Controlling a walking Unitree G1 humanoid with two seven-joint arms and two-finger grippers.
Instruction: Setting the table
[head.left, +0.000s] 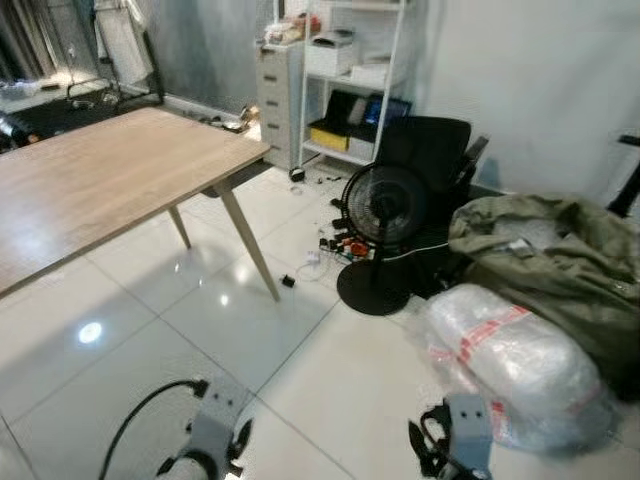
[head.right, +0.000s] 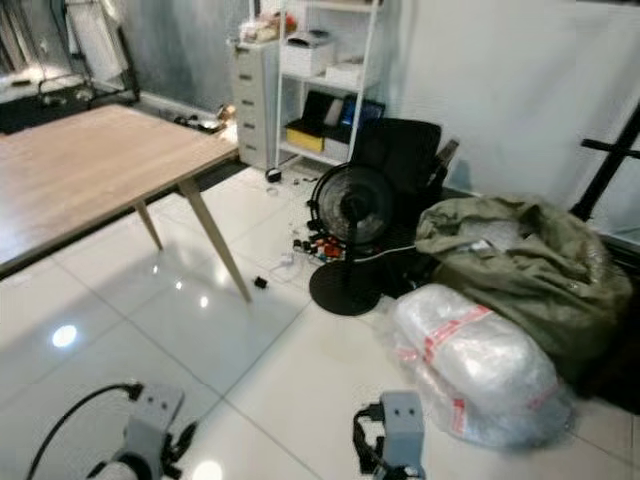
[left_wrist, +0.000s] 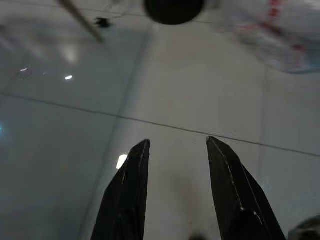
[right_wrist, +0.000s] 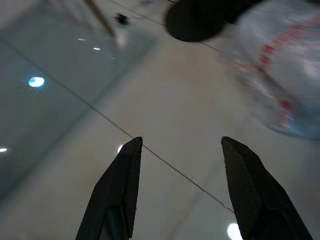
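So the table (head.left: 110, 175) is a light wood-grain one with slim, splayed tapered legs, standing on glossy white floor tiles off to the robot's left. Its near corner points toward a black floor fan, with a gap between them.

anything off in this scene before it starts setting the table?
Yes: floor clutter. Small items and cables lie scattered by the black fan, and a plastic-wrapped bundle sits against an olive bag. The wooden table is bare.
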